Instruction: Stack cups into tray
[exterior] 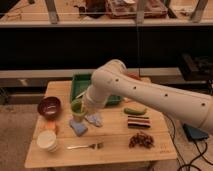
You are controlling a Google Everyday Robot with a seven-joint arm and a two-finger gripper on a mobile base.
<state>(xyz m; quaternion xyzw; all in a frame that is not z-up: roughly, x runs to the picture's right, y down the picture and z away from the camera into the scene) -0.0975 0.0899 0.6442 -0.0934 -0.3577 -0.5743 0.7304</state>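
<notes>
My gripper [82, 106] sits at the end of the big white arm, just in front of the tray's near left corner. It is shut on the pale green translucent cup [77, 108] and holds it upright high above the table. The dark green tray [80, 83] lies at the back of the table, with its right part hidden behind the arm. The cream-white cup [47, 141] stands at the front left of the table. I cannot make out the steel cup.
A maroon bowl [49, 106] stands at the left. A blue sponge [77, 127] and a pale cloth [94, 119] lie below the gripper. A fork [86, 146] lies near the front edge. A green item [135, 110], a dark striped item [138, 121] and a brown heap [141, 140] lie at the right.
</notes>
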